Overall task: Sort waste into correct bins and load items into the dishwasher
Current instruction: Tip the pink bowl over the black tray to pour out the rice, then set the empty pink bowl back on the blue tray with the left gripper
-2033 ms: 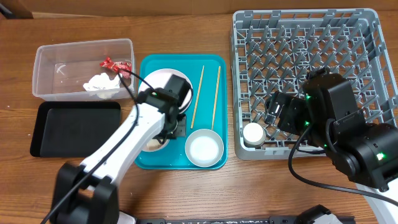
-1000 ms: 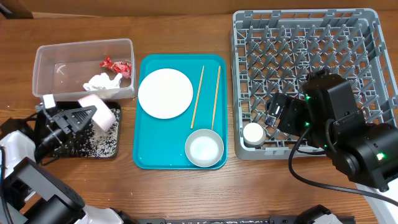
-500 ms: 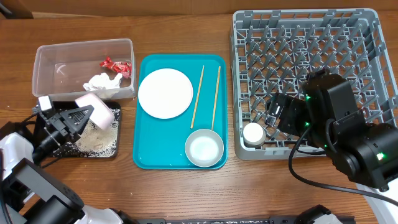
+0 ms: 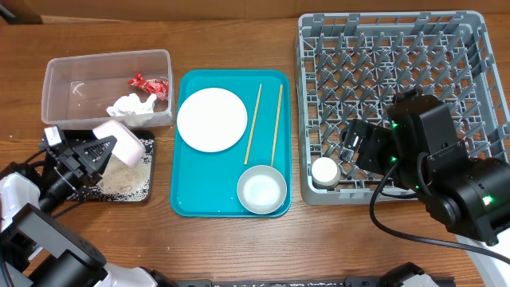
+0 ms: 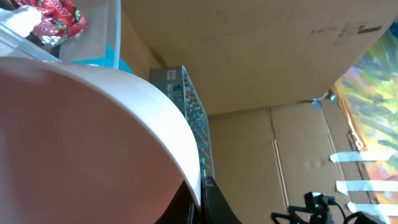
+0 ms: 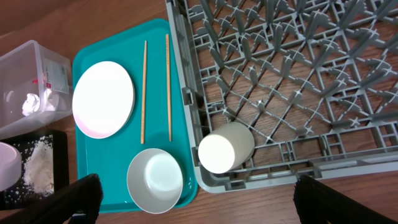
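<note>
Left gripper [image 4: 94, 151] clamped on tilted small bowl [image 4: 119, 142], rice [image 4: 123, 177] on black tray [image 4: 148, 196] under it, wrapper [image 4: 149, 83] and tissue [image 4: 130, 105] in tub [image 4: 64, 80] just beyond, cup [image 4: 324, 170] in rack [image 4: 470, 48] far across; I reckon it, big plate [image 4: 211, 119], bowl [image 4: 261, 189], chopsticks [image 4: 253, 123] need racking.

counted one big plate [image 4: 211, 119], one small bowl [image 4: 121, 141], two chopsticks [image 4: 253, 123], one bowl [image 4: 261, 190], one cup [image 4: 324, 171], one red wrapper [image 4: 150, 84], one tissue [image 4: 130, 106], one tub [image 4: 57, 96], one black tray [image 4: 147, 189], one teal tray [image 4: 205, 185], one rack [image 4: 382, 48]

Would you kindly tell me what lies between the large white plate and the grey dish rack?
Two wooden chopsticks, lying lengthwise on the teal tray, as the overhead view shows.
</note>
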Tool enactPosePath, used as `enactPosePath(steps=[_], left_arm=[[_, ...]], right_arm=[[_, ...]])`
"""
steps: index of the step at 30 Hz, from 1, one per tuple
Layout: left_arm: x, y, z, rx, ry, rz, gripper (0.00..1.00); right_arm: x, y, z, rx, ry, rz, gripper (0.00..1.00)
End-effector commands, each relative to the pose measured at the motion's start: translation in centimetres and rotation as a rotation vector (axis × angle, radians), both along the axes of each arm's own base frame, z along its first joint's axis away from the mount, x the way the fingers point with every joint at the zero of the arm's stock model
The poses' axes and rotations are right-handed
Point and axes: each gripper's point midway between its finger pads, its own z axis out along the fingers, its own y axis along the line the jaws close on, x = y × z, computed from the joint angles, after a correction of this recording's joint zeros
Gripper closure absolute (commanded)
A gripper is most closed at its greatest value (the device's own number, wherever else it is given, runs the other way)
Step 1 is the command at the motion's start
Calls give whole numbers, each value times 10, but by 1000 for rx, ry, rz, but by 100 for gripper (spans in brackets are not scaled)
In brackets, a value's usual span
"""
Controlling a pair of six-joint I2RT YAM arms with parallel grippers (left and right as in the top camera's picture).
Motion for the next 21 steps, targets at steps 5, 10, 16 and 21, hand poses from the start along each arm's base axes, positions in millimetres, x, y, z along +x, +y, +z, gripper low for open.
enactPosePath(steps=[5, 10, 16, 21], left_arm=[[-8, -33, 5, 0, 88, -94, 96], [-18, -68, -4, 253, 295, -258, 96], [-18, -109, -34, 717, 559, -324, 96], [-30, -168, -71, 1174, 657, -403, 96]], right_arm=[[2, -1, 4, -8, -23, 1, 0], [2, -1, 4, -8, -23, 1, 0], [3, -1, 5, -6, -26, 1, 0], [2, -1, 4, -8, -23, 1, 0]])
